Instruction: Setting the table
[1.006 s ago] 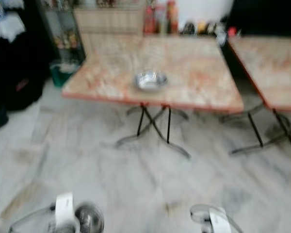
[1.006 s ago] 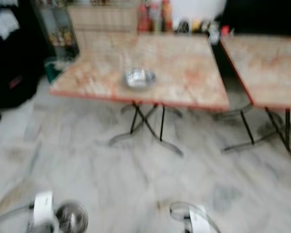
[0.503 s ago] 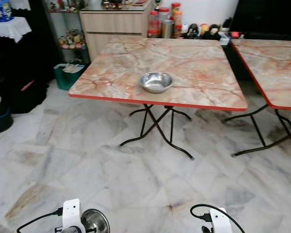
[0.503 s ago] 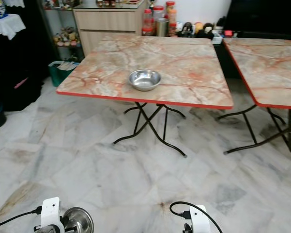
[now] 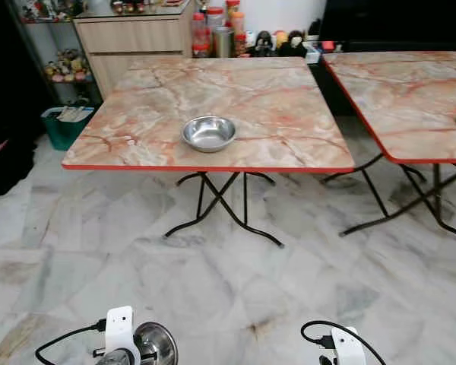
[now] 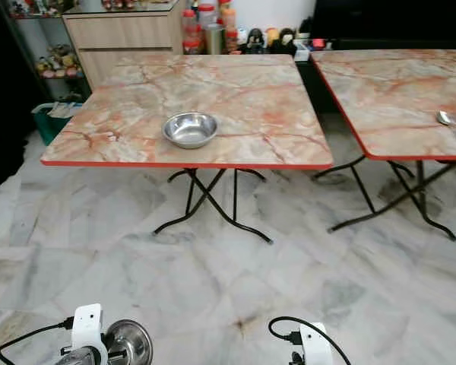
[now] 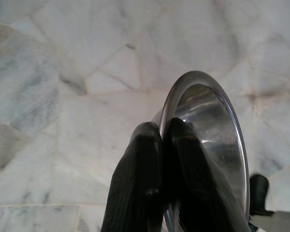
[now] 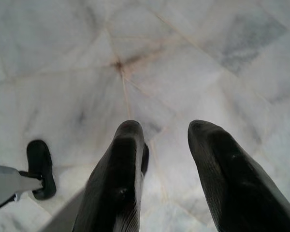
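Left gripper (image 7: 162, 133) clamps a steel bowl's (image 7: 217, 130) rim; right gripper (image 8: 166, 137) parted above floor (image 8: 63, 58). Second bowl (image 5: 209, 132) near table's (image 5: 289, 99) front edge.

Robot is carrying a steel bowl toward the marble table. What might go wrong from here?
The left gripper pinches the shiny steel bowl only by its thin rim, so walking could shake it loose onto the marble floor. Another round steel bowl already sits near the front edge of the orange-rimmed marble table; a careless placement may knock it off.
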You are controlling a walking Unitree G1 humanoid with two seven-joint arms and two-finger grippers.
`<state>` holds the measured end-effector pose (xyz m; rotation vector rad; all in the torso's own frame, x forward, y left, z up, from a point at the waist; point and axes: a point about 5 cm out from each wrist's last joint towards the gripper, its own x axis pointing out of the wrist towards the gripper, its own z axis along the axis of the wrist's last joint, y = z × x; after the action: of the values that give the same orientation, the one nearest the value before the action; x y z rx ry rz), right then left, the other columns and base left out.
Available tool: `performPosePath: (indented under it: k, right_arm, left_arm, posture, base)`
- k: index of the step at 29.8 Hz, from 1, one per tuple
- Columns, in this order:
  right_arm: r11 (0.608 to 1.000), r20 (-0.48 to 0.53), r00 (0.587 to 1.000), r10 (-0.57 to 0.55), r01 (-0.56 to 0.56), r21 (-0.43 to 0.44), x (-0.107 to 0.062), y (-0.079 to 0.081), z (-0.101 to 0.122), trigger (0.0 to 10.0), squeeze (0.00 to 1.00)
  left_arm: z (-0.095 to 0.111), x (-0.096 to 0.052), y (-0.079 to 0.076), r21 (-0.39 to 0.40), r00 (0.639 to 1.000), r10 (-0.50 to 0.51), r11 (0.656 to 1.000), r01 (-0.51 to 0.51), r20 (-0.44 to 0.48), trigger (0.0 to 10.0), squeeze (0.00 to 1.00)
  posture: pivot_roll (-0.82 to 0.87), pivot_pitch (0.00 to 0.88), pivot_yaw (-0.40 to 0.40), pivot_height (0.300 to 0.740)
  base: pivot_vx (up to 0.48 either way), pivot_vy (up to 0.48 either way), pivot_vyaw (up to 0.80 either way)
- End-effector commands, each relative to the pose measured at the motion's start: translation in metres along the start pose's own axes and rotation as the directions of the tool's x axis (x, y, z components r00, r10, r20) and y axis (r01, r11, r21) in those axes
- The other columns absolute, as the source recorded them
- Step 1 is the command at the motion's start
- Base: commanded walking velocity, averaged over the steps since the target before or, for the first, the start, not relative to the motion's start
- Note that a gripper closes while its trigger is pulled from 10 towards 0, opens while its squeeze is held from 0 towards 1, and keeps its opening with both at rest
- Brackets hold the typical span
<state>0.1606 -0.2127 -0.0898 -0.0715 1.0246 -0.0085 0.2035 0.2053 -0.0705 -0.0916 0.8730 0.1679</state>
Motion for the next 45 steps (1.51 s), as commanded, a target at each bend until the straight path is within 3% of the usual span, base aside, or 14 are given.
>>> performPosePath:
  k: [1,9,25,31,38,40,42,45]
  right_arm:
    - [1.000,0.006,1.000,0.000,0.000,0.005,0.001,0.002,0.003,10.0,0.00]
    - [0.999,-0.015,1.000,0.001,-0.001,-0.048,0.001,0.001,0.001,10.0,0.00]
    - [1.000,-0.014,1.000,-0.001,0.001,-0.028,0.000,0.002,-0.001,10.0,0.00]
    - [1.000,-0.016,1.000,0.000,0.000,-0.029,0.000,0.002,-0.002,10.0,0.00]
    - [1.000,-0.014,1.000,0.001,-0.001,-0.027,0.000,0.002,-0.002,10.0,0.00]
    - [1.000,-0.011,1.000,0.002,-0.002,-0.022,0.000,0.002,-0.001,10.0,0.00]
    - [1.000,-0.008,1.000,0.002,-0.002,-0.020,0.000,0.002,0.000,10.0,0.00]
    - [1.000,-0.008,1.000,0.002,-0.002,-0.020,0.000,0.002,0.000,10.0,0.00]
  left_arm:
    - [-0.002,0.000,0.003,0.013,1.000,0.016,1.000,-0.015,-0.017,10.0,0.00]
    - [-0.003,-0.001,0.002,0.017,1.000,0.012,1.000,-0.012,-0.011,10.0,0.00]
    - [-0.006,-0.001,0.001,0.024,1.000,0.002,1.000,-0.002,-0.008,10.0,0.00]
    - [-0.006,-0.002,0.004,0.042,1.000,0.014,0.999,-0.014,0.005,10.0,0.00]
    - [0.007,-0.002,0.016,0.026,0.995,0.057,0.998,-0.059,0.077,10.0,0.00]
    - [0.021,-0.003,0.027,0.015,0.980,0.132,0.991,-0.136,0.151,10.0,0.00]
    - [0.043,-0.006,0.044,-0.032,0.931,0.257,0.966,-0.258,0.257,10.0,0.00]
    - [0.049,-0.008,0.050,-0.042,0.913,0.294,0.955,-0.295,0.284,10.0,0.00]
  posture:
    - [0.03,0.000,0.040,0.740]
    - [0.03,0.000,0.041,0.740]
    - [0.03,0.000,0.039,0.740]
    - [0.03,0.000,0.039,0.740]
    - [0.04,0.000,0.037,0.740]
    - [0.04,0.000,0.038,0.740]
    - [0.04,0.000,0.035,0.740]
    - [0.04,0.000,0.035,0.740]
  base:
    - [0.480,0.000,0.00]
    - [0.480,0.000,0.00]
    - [0.473,0.000,0.00]
    - [0.049,0.000,0.00]
    - [0.000,0.000,0.00]
    - [0.000,0.000,0.00]
    - [0.000,0.000,0.00]
    - [0.000,0.000,0.00]
